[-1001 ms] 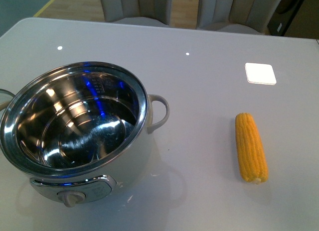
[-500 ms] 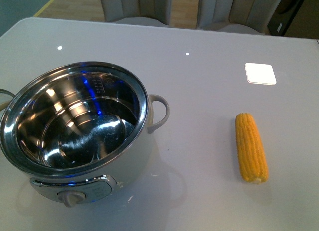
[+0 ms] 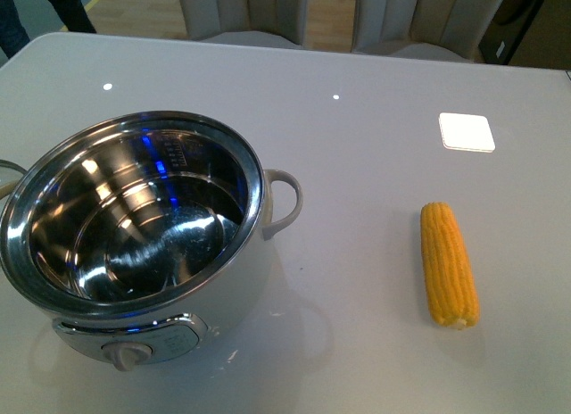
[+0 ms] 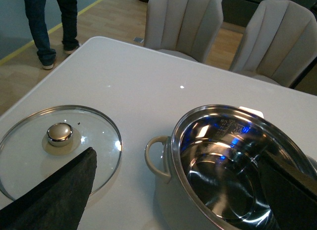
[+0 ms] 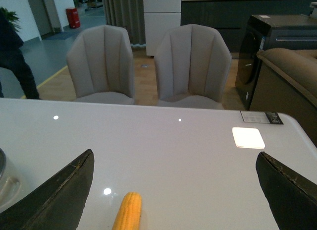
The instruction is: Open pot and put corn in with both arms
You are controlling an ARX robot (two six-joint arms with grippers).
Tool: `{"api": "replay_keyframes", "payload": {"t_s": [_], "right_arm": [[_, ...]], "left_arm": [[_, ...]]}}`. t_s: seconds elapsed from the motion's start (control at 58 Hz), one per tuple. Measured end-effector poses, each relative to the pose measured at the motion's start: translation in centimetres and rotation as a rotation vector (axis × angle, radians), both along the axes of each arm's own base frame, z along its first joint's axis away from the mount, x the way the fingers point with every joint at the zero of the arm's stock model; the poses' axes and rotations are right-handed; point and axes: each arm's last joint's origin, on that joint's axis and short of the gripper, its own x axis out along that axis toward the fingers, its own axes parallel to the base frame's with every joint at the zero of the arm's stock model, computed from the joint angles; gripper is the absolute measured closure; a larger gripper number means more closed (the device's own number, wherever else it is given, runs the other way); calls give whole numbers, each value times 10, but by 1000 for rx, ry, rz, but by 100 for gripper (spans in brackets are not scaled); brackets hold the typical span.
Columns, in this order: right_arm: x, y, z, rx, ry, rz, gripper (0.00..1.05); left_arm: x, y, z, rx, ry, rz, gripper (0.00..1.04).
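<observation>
One pot (image 3: 134, 227), uncovered, stands on the table (image 3: 357, 137); one corn (image 3: 449, 264) lies well apart on its right; one glass lid (image 4: 29, 155) lies beside the pot; left gripper (image 4: 177, 155) and right gripper (image 5: 174, 155) are both spread wide, empty

1. Glossy white table (image 3: 375, 57), with small ceiling-light spots reflecting off it.
2. 2 grey padded chairs (image 5: 193, 66) behind it, on a wood floor (image 4: 99, 17).
3. Dark cabinets (image 5: 277, 34) and a brown sofa (image 5: 292, 71) off to one side, plus someone in jeans (image 4: 49, 22) standing around.
</observation>
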Motion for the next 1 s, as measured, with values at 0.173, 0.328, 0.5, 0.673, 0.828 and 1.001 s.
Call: {"api": "replay_keyframes", "payload": {"t_s": [0.173,0.328,0.5,0.673,0.828,1.001], "right_arm": [[0,0,0,0,0,0,9],[0,0,0,0,0,0,9],[0,0,0,0,0,0,9],[0,0,0,0,0,0,9],[0,0,0,0,0,0,9],[0,0,0,0,0,0,9]], "left_arm": [[0,0,0,5,-3,1,7],[-2,0,4,46,-60,10,15],[-12,-14,19,146,-208,52,49],[-17,-26,22,163,-259,45,79],[-16,-32,21,159,-247,43,101],[-16,-43,23,155,-238,28,101]]}}
